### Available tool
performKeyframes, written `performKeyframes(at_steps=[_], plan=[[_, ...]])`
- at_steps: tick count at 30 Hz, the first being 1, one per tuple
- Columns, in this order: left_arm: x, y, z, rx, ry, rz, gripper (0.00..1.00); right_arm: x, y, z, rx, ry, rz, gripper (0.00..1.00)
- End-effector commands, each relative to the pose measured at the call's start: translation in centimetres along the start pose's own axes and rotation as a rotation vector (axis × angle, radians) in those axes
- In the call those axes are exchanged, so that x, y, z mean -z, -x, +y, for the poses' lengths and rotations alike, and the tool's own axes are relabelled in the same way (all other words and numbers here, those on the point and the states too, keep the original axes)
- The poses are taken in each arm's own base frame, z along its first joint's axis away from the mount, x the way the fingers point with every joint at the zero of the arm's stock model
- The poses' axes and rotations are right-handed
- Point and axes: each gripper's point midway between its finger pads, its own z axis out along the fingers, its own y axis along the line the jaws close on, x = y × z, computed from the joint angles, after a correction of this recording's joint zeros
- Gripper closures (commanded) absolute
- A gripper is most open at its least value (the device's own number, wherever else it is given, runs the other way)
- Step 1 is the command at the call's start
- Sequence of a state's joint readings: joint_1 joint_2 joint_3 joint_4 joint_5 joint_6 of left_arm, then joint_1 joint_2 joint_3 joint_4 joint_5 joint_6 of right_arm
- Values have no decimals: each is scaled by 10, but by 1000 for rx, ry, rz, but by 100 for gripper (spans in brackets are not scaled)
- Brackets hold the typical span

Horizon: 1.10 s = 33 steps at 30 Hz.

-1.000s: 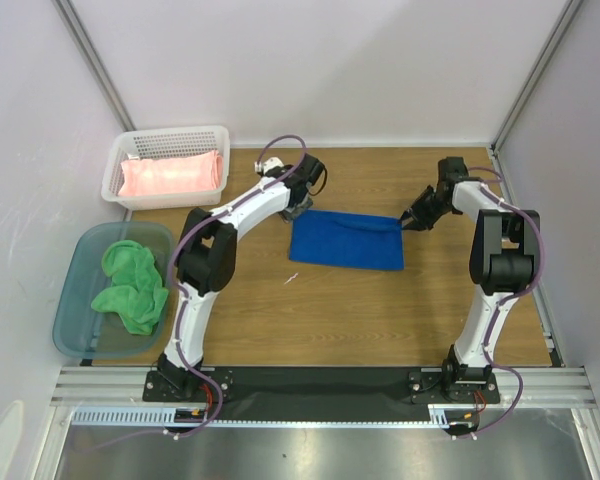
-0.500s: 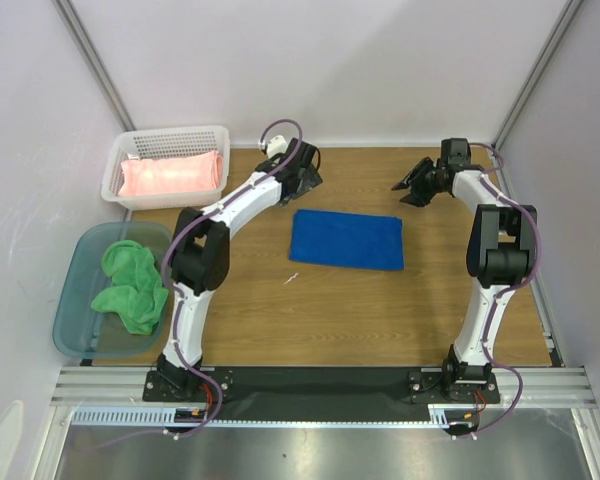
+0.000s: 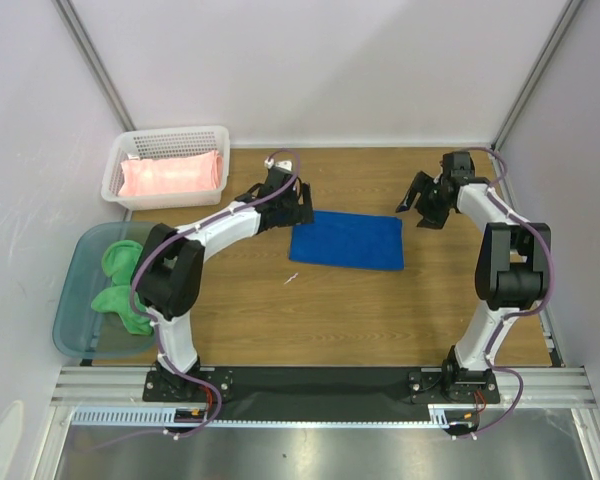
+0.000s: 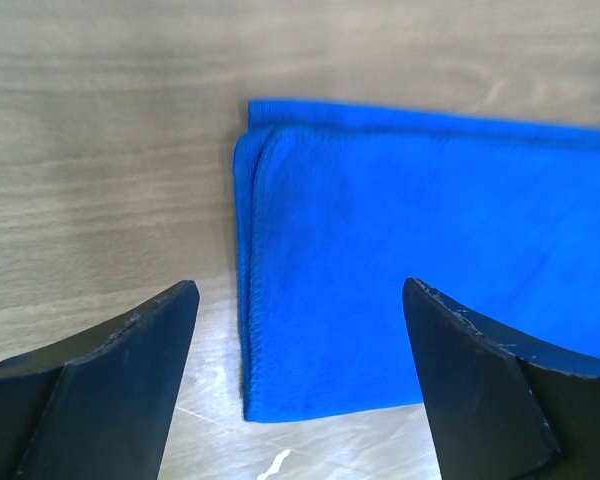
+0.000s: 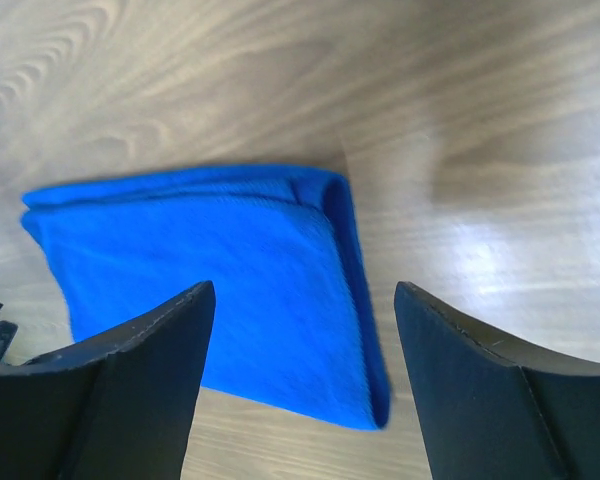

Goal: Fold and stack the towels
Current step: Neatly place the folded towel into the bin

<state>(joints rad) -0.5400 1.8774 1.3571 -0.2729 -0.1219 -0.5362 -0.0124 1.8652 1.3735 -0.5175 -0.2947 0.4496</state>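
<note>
The blue towel (image 3: 346,241) lies folded flat on the counter (image 3: 380,310). The left pincer (image 3: 292,210) hangs at its left end and the right pincer (image 3: 418,212) at its right end, both spread wide and gripping nothing. Left of the blue towel, the pink towel (image 3: 173,176) sits in a basket (image 3: 115,172) and the green towel (image 3: 128,285) in a tub (image 3: 73,305).

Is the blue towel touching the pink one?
Apart. The top view shows the pink towel inside the white basket, the blue towel on the table, bare wood between.

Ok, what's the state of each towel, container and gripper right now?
Blue towel: folded, flat on the table, not held.
Pink towel: folded, in the white basket.
Green towel: crumpled, in the teal tub.
Left gripper: open, empty.
Right gripper: open, empty.
</note>
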Motion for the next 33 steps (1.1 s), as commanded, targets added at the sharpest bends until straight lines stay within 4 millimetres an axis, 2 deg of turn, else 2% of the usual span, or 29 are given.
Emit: performKeyframes(at_steps=[1,5,10,15,19,21,22,25,26,28,29,31,33], plan=[[-4,4,-7,-63,-70,-30,11,12,-1,-7,67,-38,-38,21],[-18,-8,-1,-63,-51,2,13,9,-14,-18,54,-71,-8,21],[-29,-22,3,-70,-49,28,14,18,-12,-18,37,-85,-39,20],[-34,-43,8,-39,-55,70,16,26,-9,-22,22,-122,-52,20],[-39,-54,13,-33,-44,92,22,36,-6,-28,-7,-160,-59,20],[-43,-56,14,-31,-46,92,31,44,-4,-29,-15,-175,-61,20],[-46,-60,15,-32,-46,101,41,48,0,-29,-16,-180,-73,20],[-52,-64,15,-27,-48,106,59,60,5,-31,-17,-200,-94,20],[-55,-67,16,-33,-43,108,69,64,10,-30,-16,-200,-107,19],[-58,-63,19,-42,-25,92,80,71,13,-34,-26,-219,-112,19],[-60,-62,22,-61,-15,89,91,76,17,-32,-25,-219,-121,19],[-61,-45,24,-91,18,48,100,83,23,-33,-35,-221,-142,19],[-61,-24,23,-153,26,2,100,89,31,-32,-44,-207,-168,19]])
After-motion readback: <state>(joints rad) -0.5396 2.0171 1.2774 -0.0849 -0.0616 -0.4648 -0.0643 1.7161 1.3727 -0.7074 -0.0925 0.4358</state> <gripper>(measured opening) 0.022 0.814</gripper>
